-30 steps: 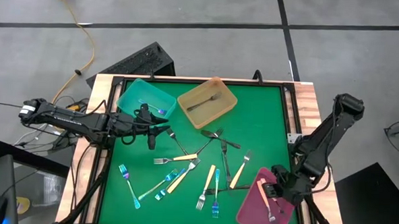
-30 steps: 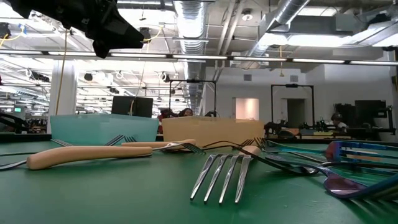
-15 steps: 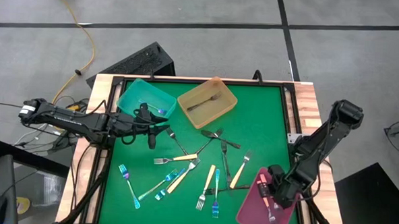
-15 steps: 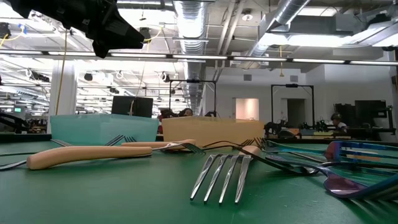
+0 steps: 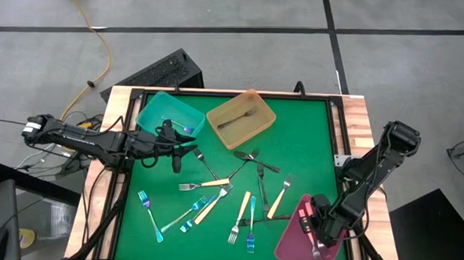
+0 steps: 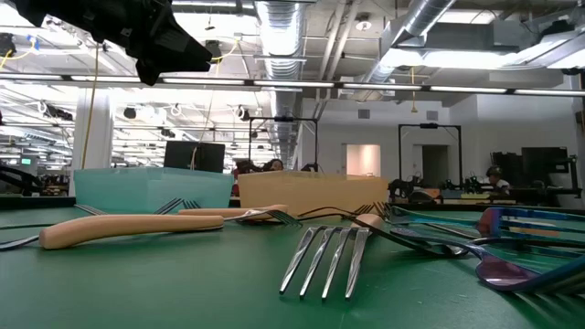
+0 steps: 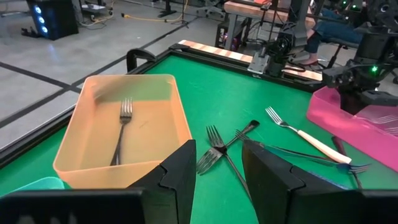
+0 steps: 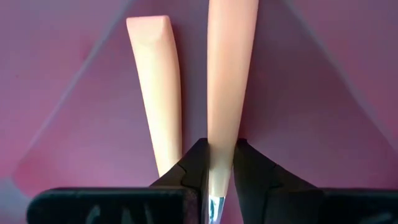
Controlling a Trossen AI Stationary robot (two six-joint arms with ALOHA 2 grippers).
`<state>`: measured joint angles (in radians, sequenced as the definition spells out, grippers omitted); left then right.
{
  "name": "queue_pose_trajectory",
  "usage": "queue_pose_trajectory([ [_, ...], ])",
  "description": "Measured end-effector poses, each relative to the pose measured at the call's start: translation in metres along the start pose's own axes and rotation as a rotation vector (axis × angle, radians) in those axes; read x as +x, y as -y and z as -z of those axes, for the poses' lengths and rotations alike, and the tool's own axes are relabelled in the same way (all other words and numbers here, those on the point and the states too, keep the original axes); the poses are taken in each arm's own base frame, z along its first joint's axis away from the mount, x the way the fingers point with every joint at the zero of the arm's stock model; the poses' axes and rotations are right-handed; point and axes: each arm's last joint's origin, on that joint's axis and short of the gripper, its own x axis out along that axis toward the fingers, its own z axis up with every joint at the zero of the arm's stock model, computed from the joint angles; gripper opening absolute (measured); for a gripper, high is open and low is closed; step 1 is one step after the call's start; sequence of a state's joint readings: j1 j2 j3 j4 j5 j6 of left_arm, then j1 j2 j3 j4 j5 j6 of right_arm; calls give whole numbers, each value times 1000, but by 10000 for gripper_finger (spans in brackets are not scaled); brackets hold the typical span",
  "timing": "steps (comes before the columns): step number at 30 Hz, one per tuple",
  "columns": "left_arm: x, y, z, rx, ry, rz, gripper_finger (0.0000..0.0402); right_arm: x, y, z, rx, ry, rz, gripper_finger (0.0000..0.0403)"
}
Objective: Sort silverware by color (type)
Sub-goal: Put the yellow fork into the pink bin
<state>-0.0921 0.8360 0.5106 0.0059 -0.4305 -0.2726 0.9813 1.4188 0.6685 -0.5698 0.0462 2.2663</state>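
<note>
While the left arm waits at the far left of the green counter (image 5: pixel 294 140), beside the teal tray (image 5: pixel 168 116), the high view has the right gripper (image 5: pixel 316 225) low over the pink tray (image 5: pixel 294 244) at the near right corner. An amber tray (image 5: pixel 241 119) at the far middle holds one dark grey fork (image 5: pixel 237 118). Loose silverware lies scattered over the middle of the counter: a cream-handled fork (image 5: pixel 204 184), crossed dark forks (image 5: pixel 254 161), and a blue iridescent fork (image 5: pixel 150 215) near the left.

From the low view, fork tines (image 6: pixel 326 258) lie close up on the green surface, a cream handle (image 6: pixel 128 228) to their left, and the teal and amber trays stand behind.

Past the left gripper (image 7: pixel 217 171), whose jaws stand apart and empty, the left wrist view shows the amber tray's single grey fork (image 7: pixel 121 127), the crossed dark forks (image 7: pixel 227 142), and a cream-handled fork (image 7: pixel 305 138) farther right beside the pink tray.

Looking down from the right wrist, the jaws of the right gripper (image 8: pixel 214 171) are clamped on a cream handle (image 8: pixel 229 74) inside the pink tray (image 8: pixel 317 112), just beside a second cream handle (image 8: pixel 158 87) lying on the tray floor.
</note>
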Motion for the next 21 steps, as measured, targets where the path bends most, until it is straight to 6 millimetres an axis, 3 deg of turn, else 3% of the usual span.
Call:
queue_pose_trajectory([
  [21,0,0,0,-1,0,1,114,1,1,-1,-37,-14,20,147],
])
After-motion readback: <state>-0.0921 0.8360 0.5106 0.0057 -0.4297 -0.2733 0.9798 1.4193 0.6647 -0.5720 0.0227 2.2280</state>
